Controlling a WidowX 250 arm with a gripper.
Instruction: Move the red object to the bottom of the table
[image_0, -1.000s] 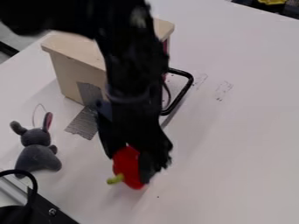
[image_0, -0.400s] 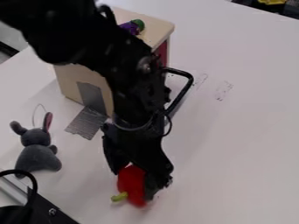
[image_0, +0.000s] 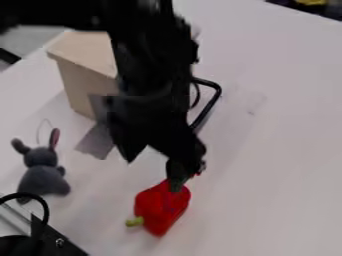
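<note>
Red pepper (image_0: 159, 212), one: glossy, plump, with a short yellow-green stem (image_0: 134, 221) turned away from the pincer (image_0: 153, 175); seen on the counter (image_0: 267, 175) just below the pincer, whose fingers are spread apart, its upper edge overlapped by one fingertip.

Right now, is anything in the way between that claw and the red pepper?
Nothing visible stands between the gripper and the red pepper; one fingertip even overlaps it in the view. The gray plush toy sits off to one side.
</note>
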